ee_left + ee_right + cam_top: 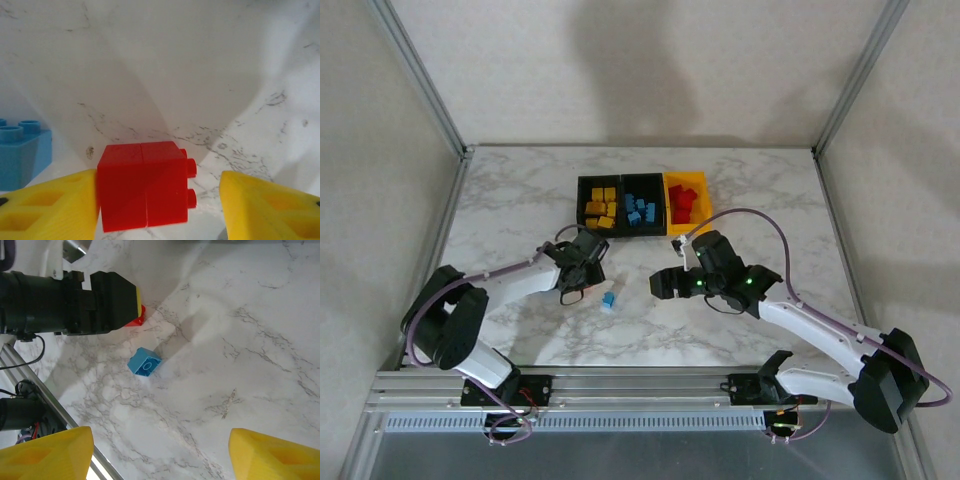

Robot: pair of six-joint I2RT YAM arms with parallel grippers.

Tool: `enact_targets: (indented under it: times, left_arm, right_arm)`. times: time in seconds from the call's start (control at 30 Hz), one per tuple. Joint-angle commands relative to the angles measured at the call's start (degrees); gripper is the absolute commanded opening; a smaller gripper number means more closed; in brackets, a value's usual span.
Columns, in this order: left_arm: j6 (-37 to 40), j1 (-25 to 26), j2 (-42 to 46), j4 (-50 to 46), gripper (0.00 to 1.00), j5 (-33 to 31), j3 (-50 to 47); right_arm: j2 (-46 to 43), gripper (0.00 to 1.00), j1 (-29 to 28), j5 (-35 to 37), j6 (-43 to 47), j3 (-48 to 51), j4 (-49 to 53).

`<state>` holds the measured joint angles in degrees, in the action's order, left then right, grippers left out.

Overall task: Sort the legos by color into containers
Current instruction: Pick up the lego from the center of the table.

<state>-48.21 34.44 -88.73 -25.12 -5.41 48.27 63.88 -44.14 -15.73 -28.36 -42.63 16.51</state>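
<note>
While the left gripper (158,200) sits open around a red brick (142,187), the right gripper (161,440) hangs open and empty over the table (250,340).

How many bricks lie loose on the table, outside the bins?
2. A blue brick lies on the table just right of the left fingers; a red brick sits between those fingers, touching one. Others may be hidden.

We see a white marbled table (510,200). At its far middle sits a row of three joined bins (621,206). Nearer the front, a blue lego brick (608,300) and a red brick (142,185), seemingly on its side, rest just apart.
</note>
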Motion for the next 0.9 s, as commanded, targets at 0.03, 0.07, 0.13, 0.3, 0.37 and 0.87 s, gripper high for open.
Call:
enact_targets:
  times: [0.03,0.07,0.13,0.3,0.37,0.87]
  left_arm:
    - [-0.25,0.63,-1.98,0.18,0.50,-2.24,1.88]
    - [-0.10,0.63,-2.22,0.07,0.47,-2.24,2.08]
    - [0.25,0.74,-2.34,-0.10,0.42,-2.24,2.44]
    - [1.01,0.77,-2.68,-0.69,0.35,-2.10,3.66]
    - [1.25,0.97,-2.24,-0.63,0.35,-1.42,4.30]
    - [5.30,6.45,-10.34,-4.31,0.34,1.40,26.64]
  right_arm:
    - [-1.25,0.72,-0.21,-0.13,-0.38,1.01,0.01]
    - [-1.43,0.72,-0.18,0.06,-0.38,1.16,0.17]
    - [-1.61,0.72,-0.17,0.71,-0.47,1.45,0.61]
    - [-2.49,0.71,0.30,1.73,-1.55,2.72,0.10]
    - [-3.18,0.71,0.79,1.82,-2.32,3.05,0.01]
    - [-14.22,0.72,15.79,7.59,-9.01,6.75,3.17]
